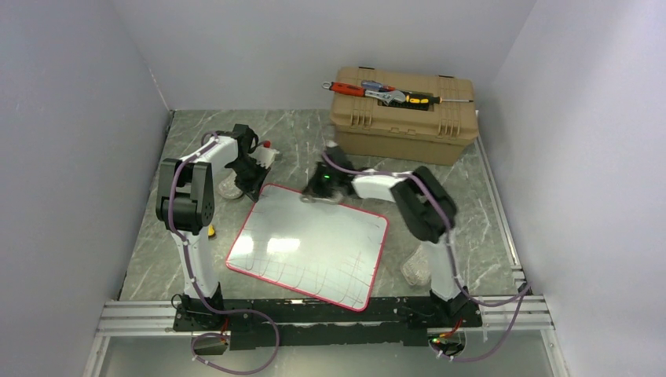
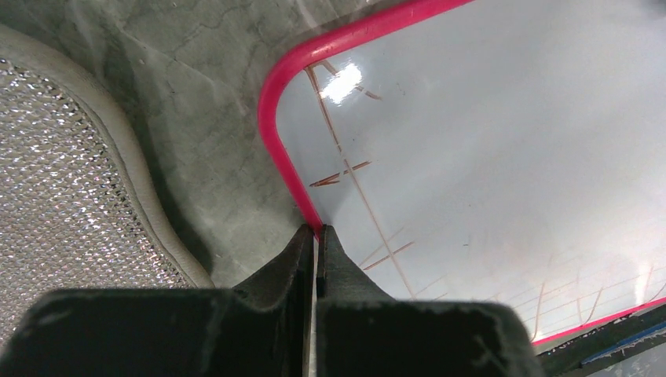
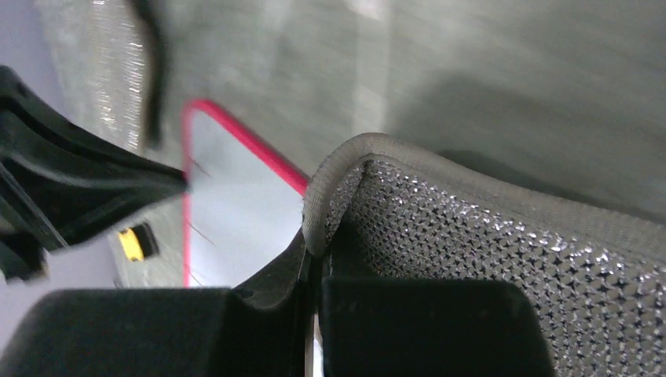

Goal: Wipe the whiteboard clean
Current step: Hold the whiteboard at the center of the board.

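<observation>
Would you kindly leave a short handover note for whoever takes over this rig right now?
The left pincer is shut on the rim of the whiteboard, at its far left corner.
The right pincer is shut on a silver mesh pad at the board's far edge.
Done: pad in grasp, board pinned.
Left: pen lines cover the left side and near half; wipe them all.

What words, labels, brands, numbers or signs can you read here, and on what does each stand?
No readable text anywhere.
whiteboard: only thin red pen lines and crosses, no letters.
tan toolbox: no label legible.
tools on its lid: too small to read any brand.
mesh pad: no print shows.
</observation>
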